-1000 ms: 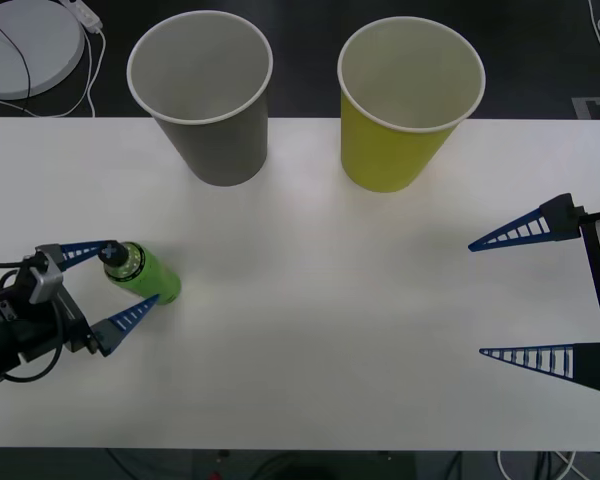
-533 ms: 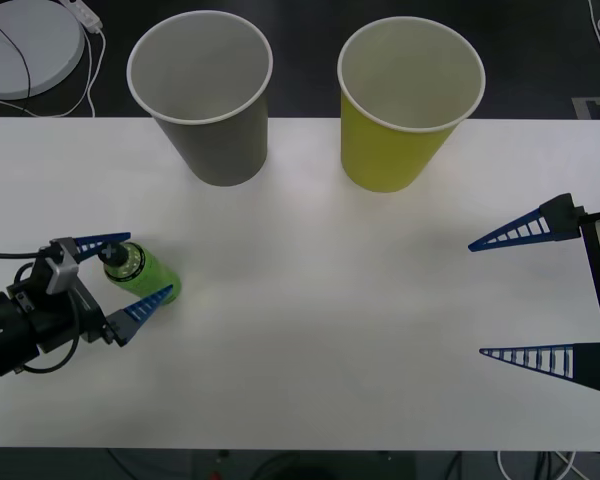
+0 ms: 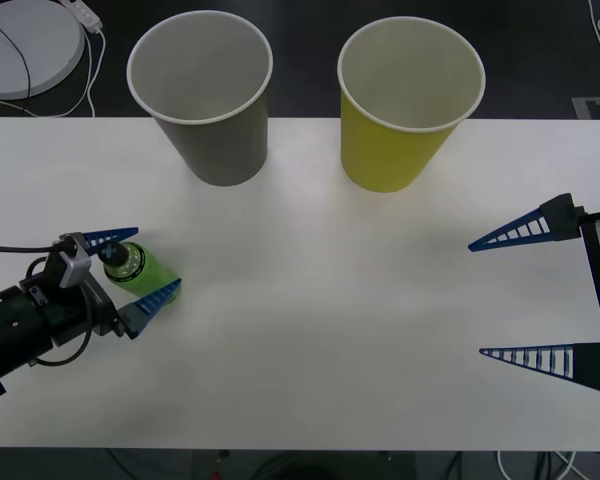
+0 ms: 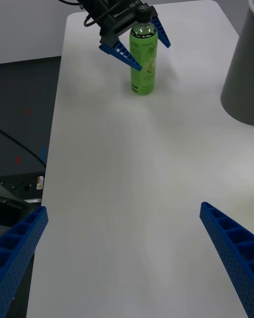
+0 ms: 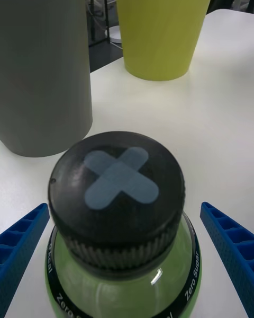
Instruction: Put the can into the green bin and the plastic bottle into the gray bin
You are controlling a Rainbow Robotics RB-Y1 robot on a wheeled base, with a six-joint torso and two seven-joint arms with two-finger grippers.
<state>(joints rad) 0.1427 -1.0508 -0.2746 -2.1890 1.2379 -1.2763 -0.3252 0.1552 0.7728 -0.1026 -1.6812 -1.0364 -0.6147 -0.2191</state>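
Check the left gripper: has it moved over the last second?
Yes. The left gripper has slid forward along the table, toward the gray bin, its open fingers now straddling more of the upright plastic bottle, which stayed put.

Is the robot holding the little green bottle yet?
No. The left gripper is open around the plastic bottle, fingers beside its body, not touching. The right gripper is open too.

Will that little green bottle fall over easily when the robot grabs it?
Probably somewhat: the plastic bottle stands upright, tall and narrow, so a sideways nudge could tip it. The left gripper straddles its body, open. Its round body would likely roll if toppled.
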